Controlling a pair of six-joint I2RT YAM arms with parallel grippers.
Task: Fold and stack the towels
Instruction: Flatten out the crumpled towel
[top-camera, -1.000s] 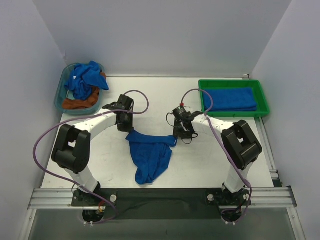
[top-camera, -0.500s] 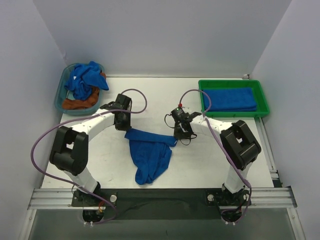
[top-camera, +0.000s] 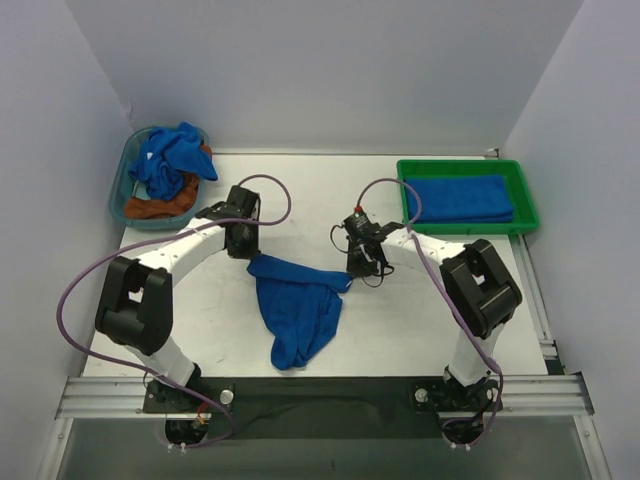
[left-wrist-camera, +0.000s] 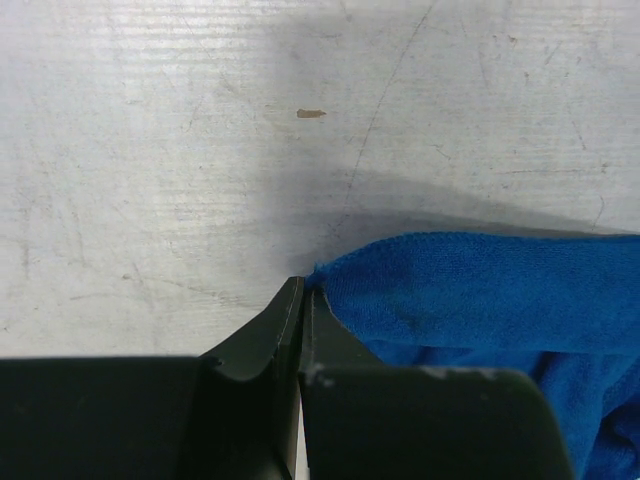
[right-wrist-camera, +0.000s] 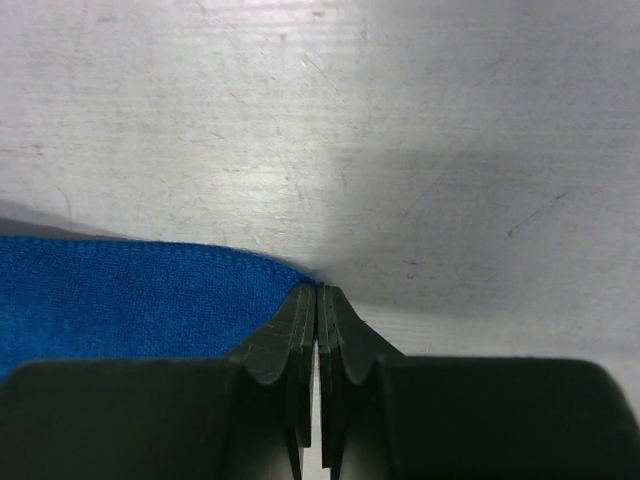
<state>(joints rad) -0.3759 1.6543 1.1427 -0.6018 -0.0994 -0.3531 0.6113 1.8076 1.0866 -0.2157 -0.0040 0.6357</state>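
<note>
A royal-blue towel (top-camera: 297, 308) lies crumpled at mid-table, its far edge stretched between both grippers. My left gripper (top-camera: 251, 260) is shut on the towel's left corner; in the left wrist view the cloth (left-wrist-camera: 470, 290) fans out to the right of the closed gripper (left-wrist-camera: 304, 287). My right gripper (top-camera: 352, 279) is shut at the right corner; in the right wrist view the hemmed cloth (right-wrist-camera: 130, 295) runs from the left up to the closed gripper (right-wrist-camera: 318, 292). The pinched bit itself is hidden.
A teal bin (top-camera: 123, 178) at the back left holds more blue towels (top-camera: 168, 160) over an orange-brown cloth (top-camera: 155, 208). A green tray (top-camera: 527, 200) at the back right carries a folded blue towel (top-camera: 458, 198). White walls enclose the table.
The right jaws have closed at the towel's right corner. The left gripper has drawn its corner slightly back and left, so the far edge is more taut.
</note>
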